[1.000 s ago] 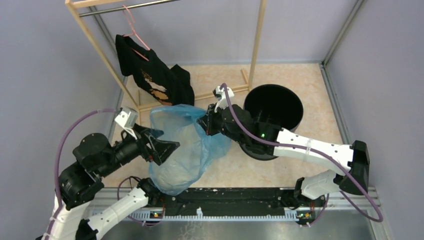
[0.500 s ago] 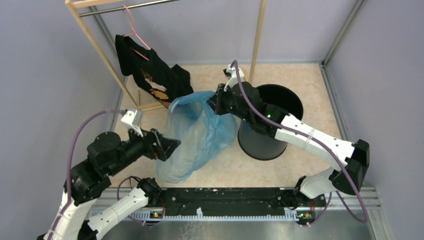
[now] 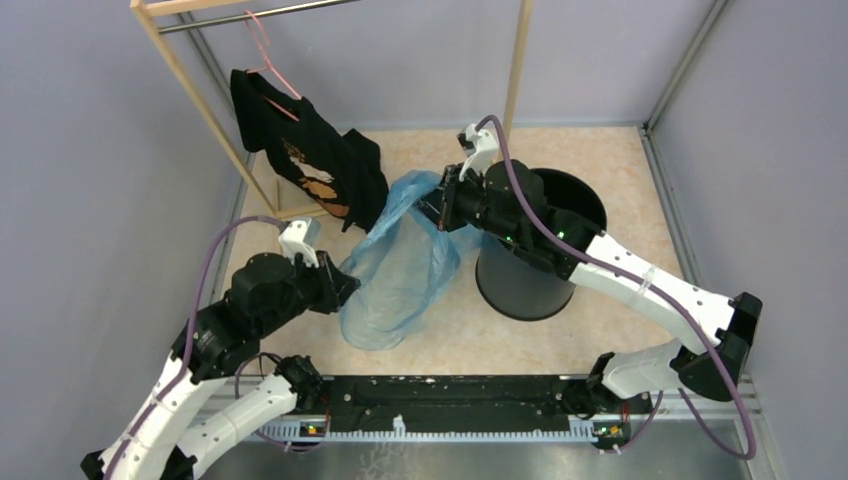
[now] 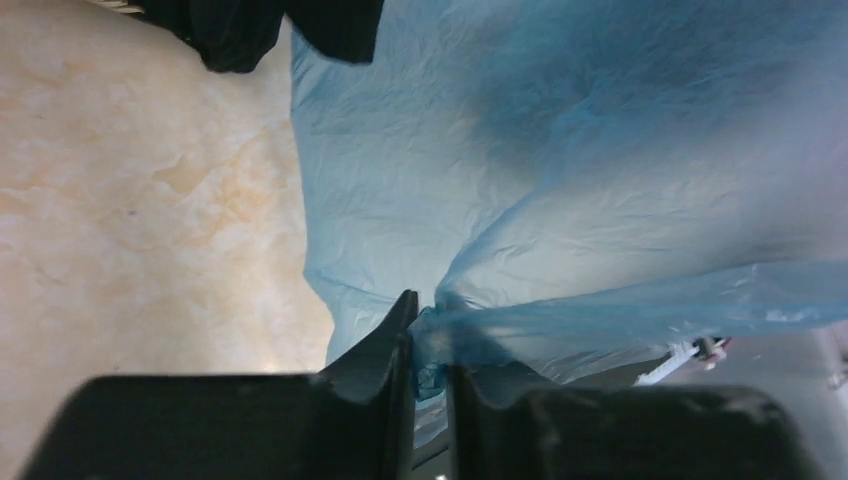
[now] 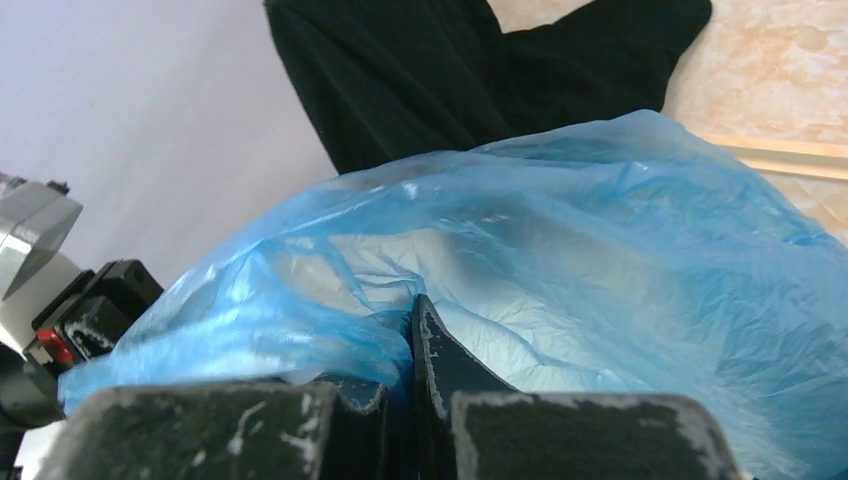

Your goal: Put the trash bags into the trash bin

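Between the left hand [image 3: 344,286] and right hand [image 3: 440,206], the trash bag [image 3: 400,265] hangs pinched.

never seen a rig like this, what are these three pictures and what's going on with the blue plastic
These are two robot arms bolted at the near edge of a table. The wide picture looks down from above and behind them. The other two pictures come from a camera on each arm's wrist. The left gripper and the right gripper are each pinched shut on one thin blue trash bag, holding it up between them beside the black trash bin. The bag is not in the bin yet. Behind stands a wooden rack with a black shirt on a pink hanger.
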